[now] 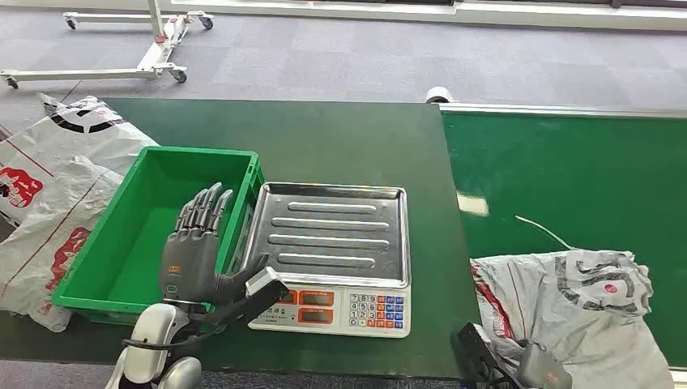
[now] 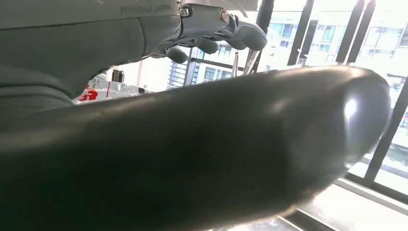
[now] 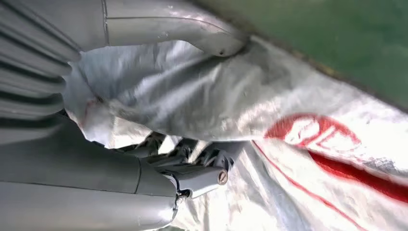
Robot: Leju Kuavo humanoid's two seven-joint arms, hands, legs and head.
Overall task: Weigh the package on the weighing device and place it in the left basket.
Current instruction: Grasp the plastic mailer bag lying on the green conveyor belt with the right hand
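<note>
Right hand (image 3: pixel 159 159) appears to clutch the crumpled grey plastic mail package (image 1: pixel 567 304), fingers partly hidden. Left hand (image 1: pixel 194 251) hovers spread over the green plastic basket (image 1: pixel 97 279). Weighing on the steel-trayed scale (image 1: pixel 332 243) and basketing remain.

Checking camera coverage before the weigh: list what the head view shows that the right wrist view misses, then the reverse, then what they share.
Head view only: the left hand spread open over the green basket, the scale with its bare steel tray, and more bags beside the basket. Right wrist view only: the right hand with its fingers dug into the bag's folds. Shared: the grey package with red print, lying on the green belt.
</note>
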